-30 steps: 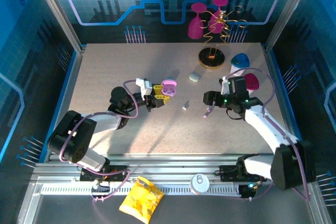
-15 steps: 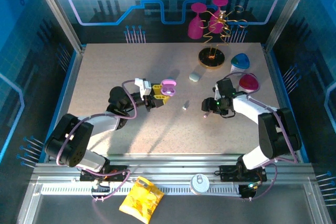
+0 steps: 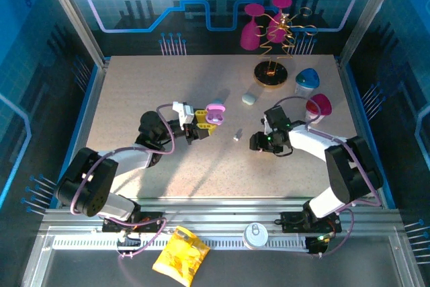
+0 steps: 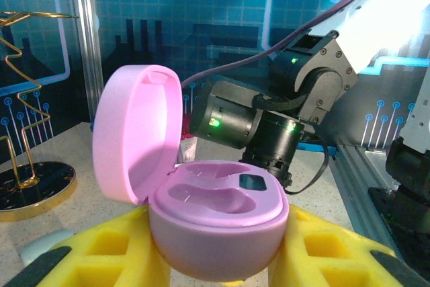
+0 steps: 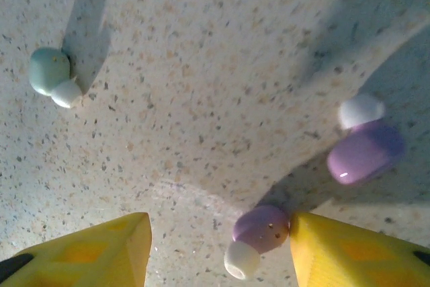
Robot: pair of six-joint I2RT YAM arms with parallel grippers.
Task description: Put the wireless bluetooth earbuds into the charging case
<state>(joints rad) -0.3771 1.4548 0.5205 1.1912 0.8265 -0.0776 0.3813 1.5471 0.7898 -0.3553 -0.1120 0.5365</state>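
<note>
My left gripper point(image 3: 201, 128) is shut on a pink charging case point(image 3: 215, 113), lid up. In the left wrist view the case point(image 4: 215, 226) sits between the yellow fingers point(image 4: 87, 253), and both of its wells are bare. My right gripper point(image 3: 259, 142) is low on the table, open. In the right wrist view a purple earbud point(image 5: 262, 230) lies between its yellow fingers point(image 5: 349, 247), touching the right one and apart from the left. A second purple earbud point(image 5: 366, 152) lies just beyond, and a pale blue earbud point(image 5: 50, 72) far left. A whitish earbud point(image 3: 236, 137) lies between the arms.
A pale pebble case point(image 3: 249, 99) lies mid-table. A blue-topped cup point(image 3: 308, 78) and a magenta-topped cup point(image 3: 320, 105) are at the right. A gold wire stand point(image 3: 271, 74) and magenta goblets point(image 3: 254, 28) stand at the back. A yellow bag point(image 3: 180, 255) lies off the table's front.
My right gripper has moved left and down onto the table over a purple earbud, and its jaws have narrowed. The left gripper and case have stayed put.
</note>
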